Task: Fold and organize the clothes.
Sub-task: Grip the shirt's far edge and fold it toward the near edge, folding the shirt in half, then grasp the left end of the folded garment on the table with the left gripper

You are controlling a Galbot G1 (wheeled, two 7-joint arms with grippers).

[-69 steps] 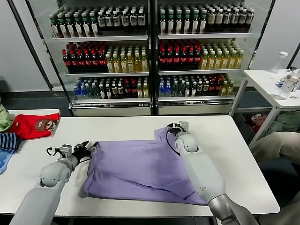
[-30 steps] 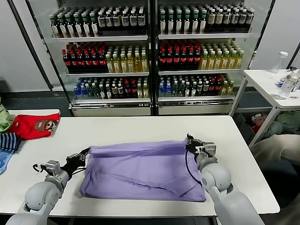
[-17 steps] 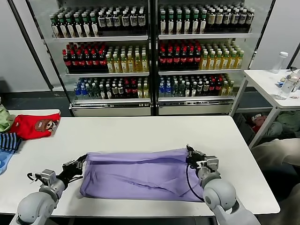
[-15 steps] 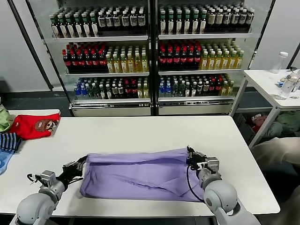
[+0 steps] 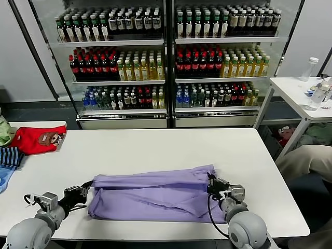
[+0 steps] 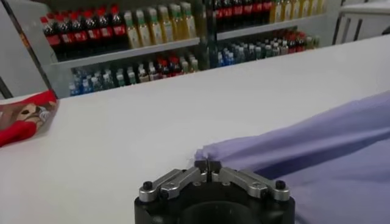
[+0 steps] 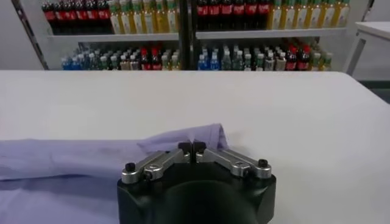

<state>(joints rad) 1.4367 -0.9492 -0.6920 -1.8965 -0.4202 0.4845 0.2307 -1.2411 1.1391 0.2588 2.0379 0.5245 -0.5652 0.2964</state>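
Note:
The lavender T-shirt (image 5: 150,194) lies near the front of the white table (image 5: 155,148), folded into a wide, low band with its top layer drawn over toward me. My left gripper (image 5: 84,189) is shut on the shirt's left corner; in the left wrist view (image 6: 208,165) the jaws are closed on the cloth tip, and the shirt (image 6: 317,143) stretches away from them. My right gripper (image 5: 212,185) is shut on the right corner; in the right wrist view (image 7: 191,147) the jaws pinch the folded edge of the shirt (image 7: 85,159). Both grippers are low over the table. The printed graphic is hidden.
A red garment with a cartoon patch (image 5: 39,139), a navy-striped garment (image 5: 9,156) and a green one (image 5: 4,130) lie at the table's far left. Drink coolers (image 5: 166,62) stand behind. A side table (image 5: 298,91) with bottles stands at the right.
Both grippers have pulled the shirt's far edge toward me, folding it over. The shirt has gone from a broad sheet to a narrow band. Both are shut on it but just starting to open.

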